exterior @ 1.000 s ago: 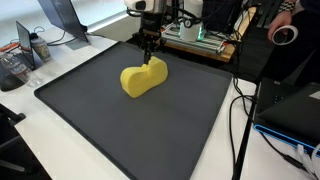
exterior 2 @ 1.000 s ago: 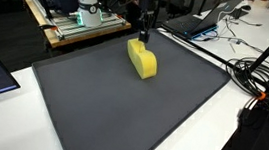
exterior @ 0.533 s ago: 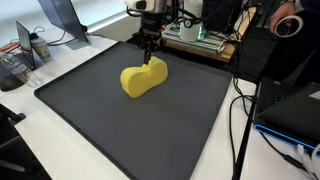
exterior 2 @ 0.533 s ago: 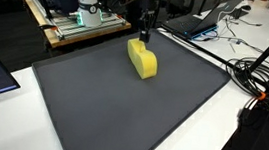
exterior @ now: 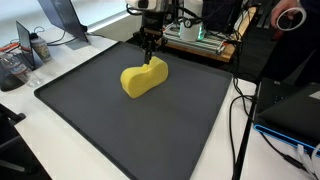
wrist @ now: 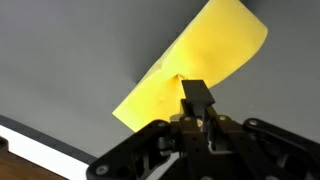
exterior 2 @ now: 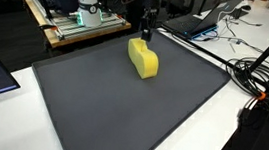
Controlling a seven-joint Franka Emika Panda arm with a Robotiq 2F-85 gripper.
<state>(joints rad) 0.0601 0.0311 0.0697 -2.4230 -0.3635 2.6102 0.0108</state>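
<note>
The yellow sponge (exterior: pixel 143 79) (rounded, narrower at its middle) lies on the dark mat (exterior: pixel 120 135), near the mat's far edge. The arm comes straight down over the sponge's narrow middle. The gripper (exterior: pixel 150 56) has its fingers pressed together, tips touching the sponge.

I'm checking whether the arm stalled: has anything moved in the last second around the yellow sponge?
Nothing moved on the dark mat. The gripper stays shut, its tip against the narrow middle of the yellow sponge, which lies where it was. Only the arm has shifted and tilted slightly, and a person's hand holding a white ring-shaped controller in the background has risen.
</note>
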